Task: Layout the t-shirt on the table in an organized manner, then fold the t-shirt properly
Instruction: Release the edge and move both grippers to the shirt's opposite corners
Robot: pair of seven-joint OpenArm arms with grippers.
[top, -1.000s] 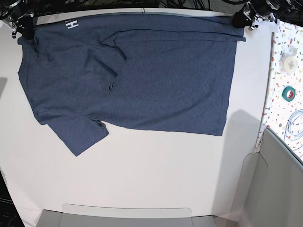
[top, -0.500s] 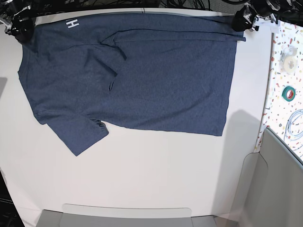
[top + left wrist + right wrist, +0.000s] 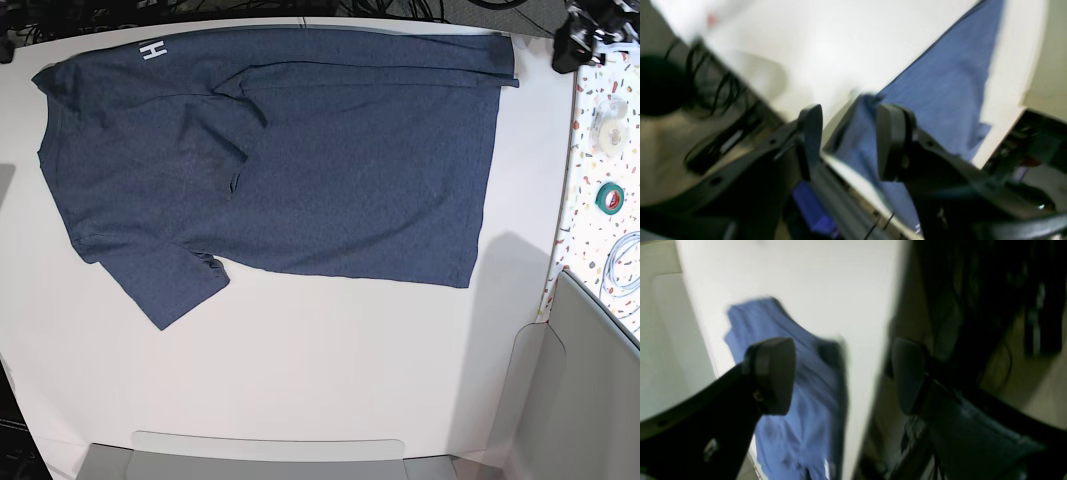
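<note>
The left tool point(image 3: 846, 143) stands wide with nothing between its jaws, the t-shirt's point(image 3: 270, 160) hem corner lying just beyond it at the counter's point(image 3: 300, 360) far edge. The right tool point(image 3: 843, 376) gapes wider, also empty, off the shirt's collar end and partly past the counter's edge. The shirt lies flat on the counter's far half, one long side folded in so a white letter shows, one sleeve sticking out toward the near side. By my reading, the layout and a first fold are done; further folds remain.
</note>
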